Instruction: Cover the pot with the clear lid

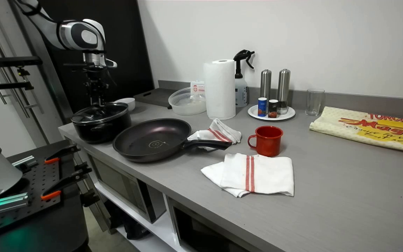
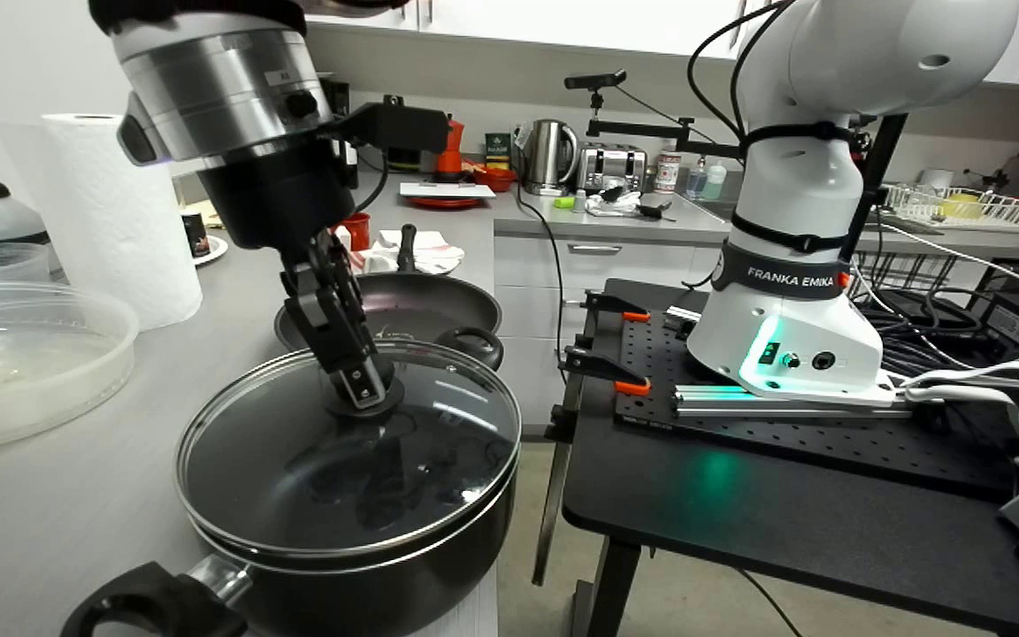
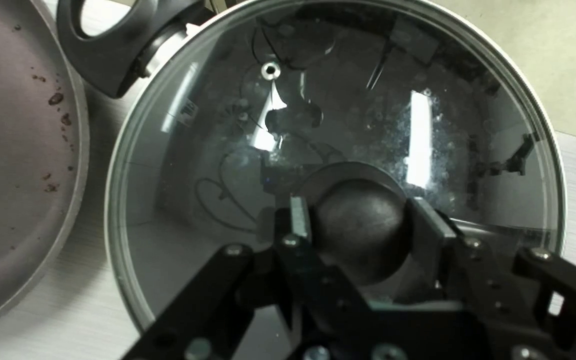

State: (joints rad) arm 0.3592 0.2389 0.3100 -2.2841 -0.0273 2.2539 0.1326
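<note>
The black pot (image 1: 100,133) stands at the counter's end; its body also shows in an exterior view (image 2: 403,591). The clear lid (image 2: 266,469) covers the pot's opening, roughly level, with a thin dark band between lid rim and pot rim; I cannot tell whether it rests fully. It fills the wrist view (image 3: 208,150) and shows in an exterior view (image 1: 114,109). My gripper (image 3: 360,220) points down with its fingers on both sides of the lid's round black knob, pads against it. The gripper also shows in both exterior views (image 1: 98,103) (image 2: 359,389).
The black frying pan (image 1: 152,140) sits right beside the pot, also in the wrist view (image 3: 13,150). A clear bowl-like container (image 2: 23,380), a paper towel roll (image 1: 220,91) and a white bowl (image 1: 127,102) stand nearby. The counter edge (image 1: 145,176) runs close to the pot.
</note>
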